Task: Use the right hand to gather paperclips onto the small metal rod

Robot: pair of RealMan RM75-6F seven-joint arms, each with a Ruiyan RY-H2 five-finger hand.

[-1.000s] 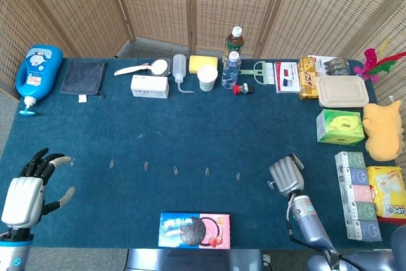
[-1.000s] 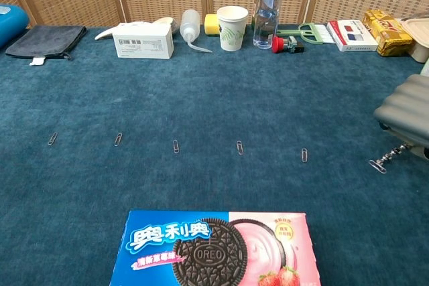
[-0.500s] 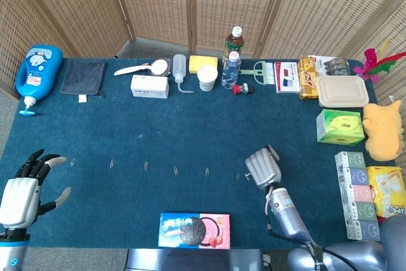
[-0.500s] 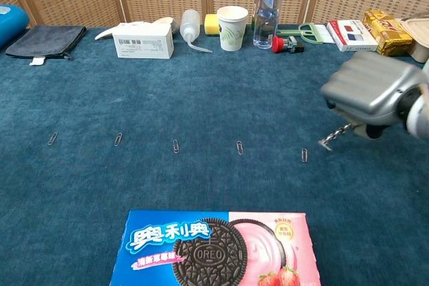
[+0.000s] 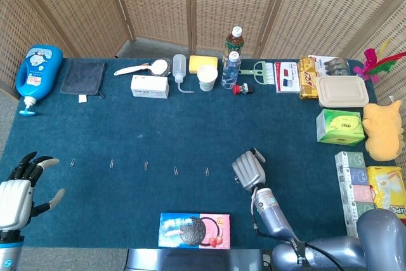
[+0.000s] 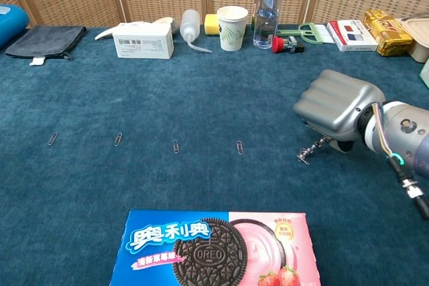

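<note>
My right hand grips the small metal rod, which slants down to the left with its tip on the blue cloth. A paperclip seems to cling to that tip; the hand hides this spot in the head view. Left of the tip, several paperclips lie in a row: the nearest paperclip, the second paperclip, and others out to the far-left paperclip. My left hand hovers at the table's front left corner, fingers spread and holding nothing.
An Oreo box lies at the front edge, just before the row. Along the back stand a white box, a squeeze bottle, a paper cup and a water bottle. Stacked packets line the right side.
My right hand has moved left along the row with the rod, and the rod's tip now sits where the rightmost paperclip lay. My left hand has drifted slightly to the left.
</note>
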